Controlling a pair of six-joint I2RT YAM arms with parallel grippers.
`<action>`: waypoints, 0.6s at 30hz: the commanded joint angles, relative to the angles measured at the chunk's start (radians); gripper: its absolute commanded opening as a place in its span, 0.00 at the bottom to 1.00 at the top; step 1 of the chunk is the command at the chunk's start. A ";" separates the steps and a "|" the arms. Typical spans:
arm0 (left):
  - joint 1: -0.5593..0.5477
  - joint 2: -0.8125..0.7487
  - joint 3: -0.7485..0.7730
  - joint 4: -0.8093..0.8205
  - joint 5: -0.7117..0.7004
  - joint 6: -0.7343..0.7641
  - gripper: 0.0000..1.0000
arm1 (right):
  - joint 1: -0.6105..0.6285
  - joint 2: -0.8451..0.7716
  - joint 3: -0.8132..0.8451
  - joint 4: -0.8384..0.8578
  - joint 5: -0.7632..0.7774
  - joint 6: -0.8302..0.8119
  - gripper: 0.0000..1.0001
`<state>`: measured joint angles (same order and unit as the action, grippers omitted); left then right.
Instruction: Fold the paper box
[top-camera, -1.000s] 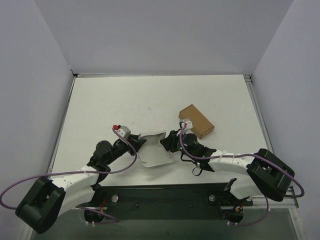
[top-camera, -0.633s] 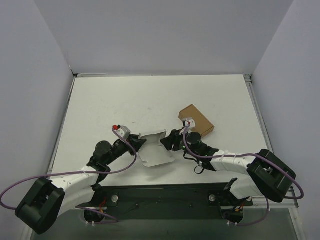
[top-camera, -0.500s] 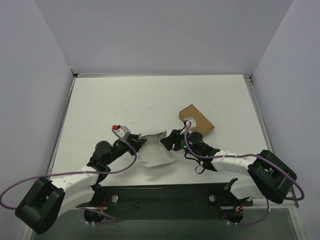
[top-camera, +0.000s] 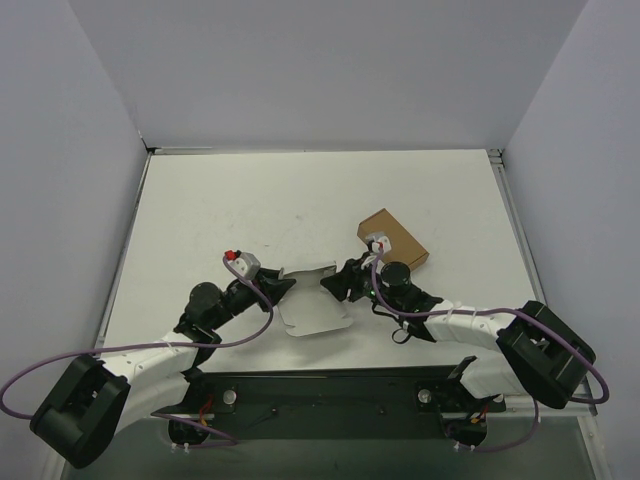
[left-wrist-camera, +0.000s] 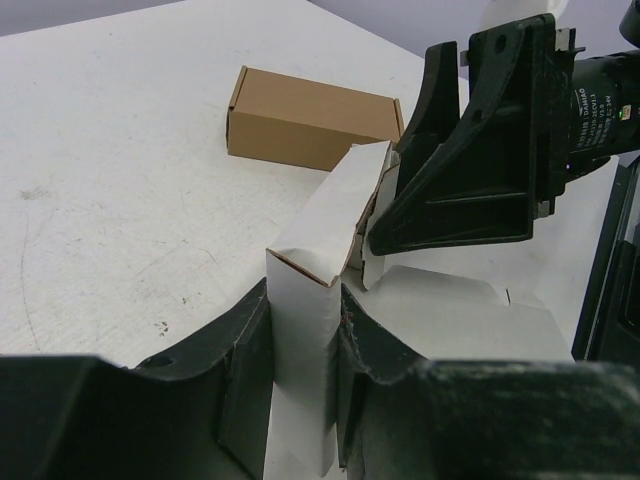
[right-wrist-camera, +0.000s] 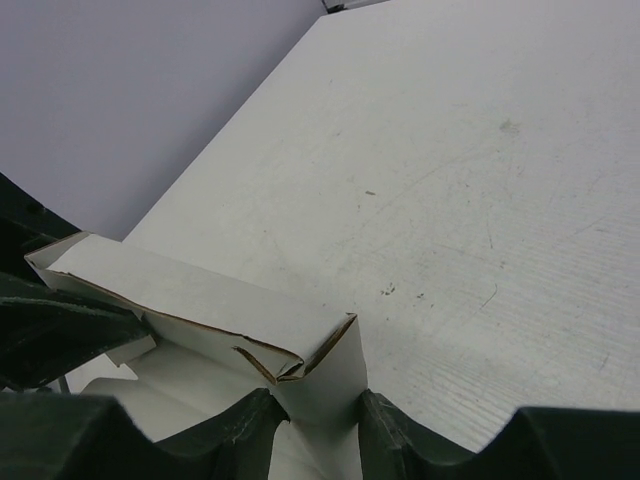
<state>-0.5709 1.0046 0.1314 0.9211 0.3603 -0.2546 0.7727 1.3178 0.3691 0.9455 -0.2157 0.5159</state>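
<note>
Brown box (top-camera: 402, 241) lies near the right gripper (top-camera: 332, 284).

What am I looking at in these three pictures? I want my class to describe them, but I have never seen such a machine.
These are two robot arms bolted at the near edge of a white table. One picture looks down from above and behind the arms. The other two come from small cameras on each arm's wrist, so each shows its own dark fingers at the bottom. Each arm ends in a two-finger gripper. On the table lies a closed brown box, and held up above the table is a white paper box, a card cutout partly folded up. The left gripper pinches one raised wall of the paper box. The right gripper has its fingers on either side of another flap; whether it squeezes that flap I cannot tell. The brown box is not held.
</note>
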 joint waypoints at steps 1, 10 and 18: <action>-0.037 0.000 0.027 0.062 0.170 -0.051 0.05 | -0.012 -0.028 0.030 0.128 0.001 -0.033 0.31; -0.037 0.009 0.031 0.064 0.181 -0.051 0.04 | -0.010 -0.028 0.036 0.111 0.028 -0.027 0.14; -0.058 0.002 0.037 0.015 0.111 -0.022 0.04 | 0.039 -0.055 0.077 -0.086 0.301 -0.008 0.04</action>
<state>-0.5766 1.0145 0.1318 0.9237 0.3550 -0.2539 0.7940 1.3025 0.3702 0.8974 -0.1326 0.4984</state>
